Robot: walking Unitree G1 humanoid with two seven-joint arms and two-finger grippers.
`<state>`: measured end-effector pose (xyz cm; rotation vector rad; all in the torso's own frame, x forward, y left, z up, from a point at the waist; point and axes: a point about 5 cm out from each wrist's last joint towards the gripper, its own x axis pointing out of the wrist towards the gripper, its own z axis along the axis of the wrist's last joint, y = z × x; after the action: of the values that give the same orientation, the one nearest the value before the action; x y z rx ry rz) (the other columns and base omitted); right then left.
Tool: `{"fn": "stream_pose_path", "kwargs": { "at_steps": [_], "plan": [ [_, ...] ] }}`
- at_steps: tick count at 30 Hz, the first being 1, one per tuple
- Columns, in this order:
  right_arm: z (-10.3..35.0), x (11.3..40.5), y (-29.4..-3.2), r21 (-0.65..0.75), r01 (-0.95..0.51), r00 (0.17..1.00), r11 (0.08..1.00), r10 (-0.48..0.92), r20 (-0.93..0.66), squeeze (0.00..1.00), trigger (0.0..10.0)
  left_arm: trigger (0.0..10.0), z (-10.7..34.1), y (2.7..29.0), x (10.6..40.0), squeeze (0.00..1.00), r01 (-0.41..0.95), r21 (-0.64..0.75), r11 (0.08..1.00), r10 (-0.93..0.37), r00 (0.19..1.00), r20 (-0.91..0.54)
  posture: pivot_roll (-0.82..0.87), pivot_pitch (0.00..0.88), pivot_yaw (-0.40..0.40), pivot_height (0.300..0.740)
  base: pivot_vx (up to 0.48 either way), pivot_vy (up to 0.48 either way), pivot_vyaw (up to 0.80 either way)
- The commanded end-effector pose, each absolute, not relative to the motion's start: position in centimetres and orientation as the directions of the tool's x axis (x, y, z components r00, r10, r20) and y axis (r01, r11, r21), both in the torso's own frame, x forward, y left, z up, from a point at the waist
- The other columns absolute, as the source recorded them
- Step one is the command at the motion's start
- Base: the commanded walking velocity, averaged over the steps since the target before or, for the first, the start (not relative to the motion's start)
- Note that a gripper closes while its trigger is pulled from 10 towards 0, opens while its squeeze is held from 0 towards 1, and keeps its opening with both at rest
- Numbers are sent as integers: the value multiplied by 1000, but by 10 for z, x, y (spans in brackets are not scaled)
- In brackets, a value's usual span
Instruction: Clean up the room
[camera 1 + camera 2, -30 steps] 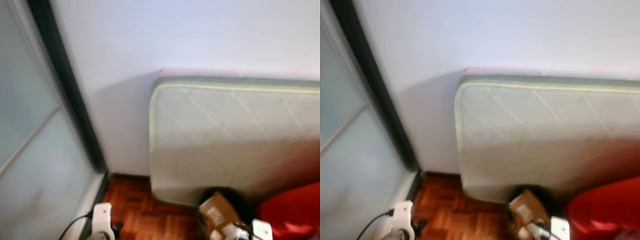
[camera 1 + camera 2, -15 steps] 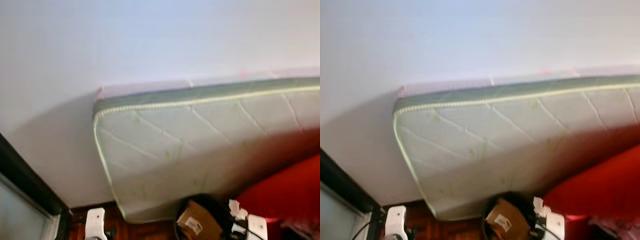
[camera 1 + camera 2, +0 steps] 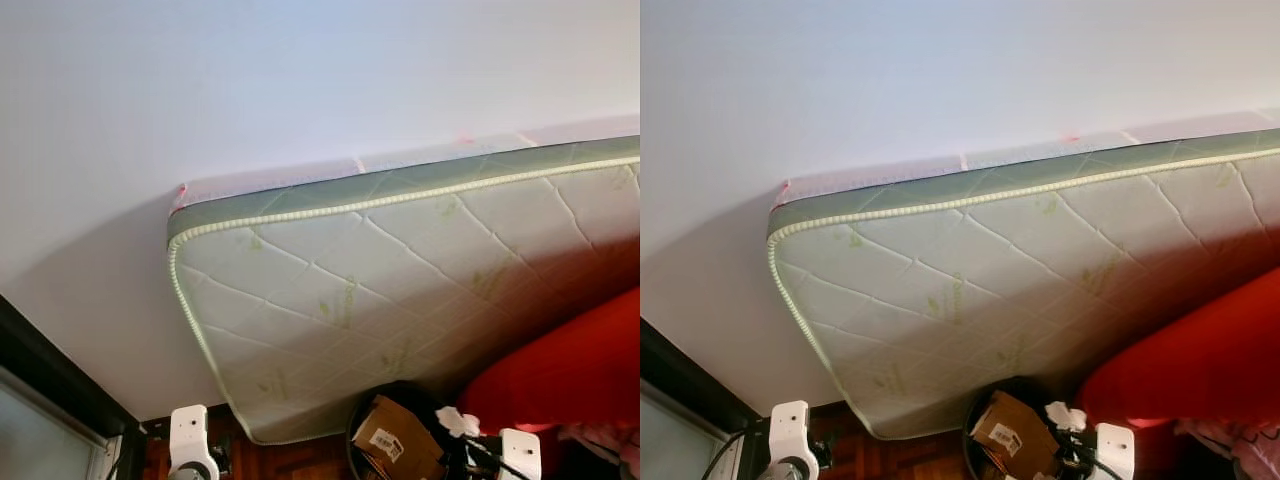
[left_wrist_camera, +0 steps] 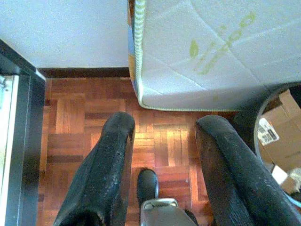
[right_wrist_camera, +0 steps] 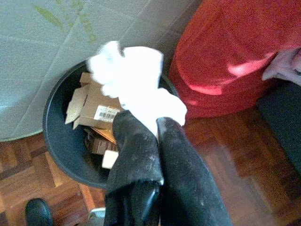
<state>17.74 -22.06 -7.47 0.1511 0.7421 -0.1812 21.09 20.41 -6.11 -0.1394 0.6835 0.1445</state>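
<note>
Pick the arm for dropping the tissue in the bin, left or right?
Right. The right tool is shut on the crumpled white tissue, held at the rim of the black bin of cardboard. The left tool is open over bare parquet floor.

Soft daylight is seen in the eye views. The white wall (image 3: 300, 70) is bright, and a grey shadow is cast on it beside the mattress (image 3: 400, 300). The eye views are slightly soft. In the right wrist view the white tissue (image 5: 134, 82) is overexposed, and a bright patch lies on the red bag (image 5: 225, 52).
</note>
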Motion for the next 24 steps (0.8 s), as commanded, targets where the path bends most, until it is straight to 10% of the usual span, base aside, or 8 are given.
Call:
{"fn": "stream_pose_path", "kwargs": {
  "at_steps": [1, 8, 24],
  "plan": [
    [-44, 234, -200, 98, 138, 840, 986, -64, -538, 0, 10000, 10000, -31, 204, 253, 0, -130, -78, 988, 74, 861, -503, -60, 0, 17, 740, 0, 0, 0],
    [-2, 284, -176, 87, -30, 941, 996, 57, -332, 0, 10000, 10000, 9, 206, 290, 0, -139, -93, 986, 104, 947, -303, -47, 0, -1, 740, 0, 0, 0],
    [4, 274, -197, 41, 71, 973, 997, -60, -224, 0, 10000, 10000, 21, 210, 287, 0, -139, -72, 988, 127, 980, -156, -46, 42, -21, 740, 0, 0, 0]
  ]
}}
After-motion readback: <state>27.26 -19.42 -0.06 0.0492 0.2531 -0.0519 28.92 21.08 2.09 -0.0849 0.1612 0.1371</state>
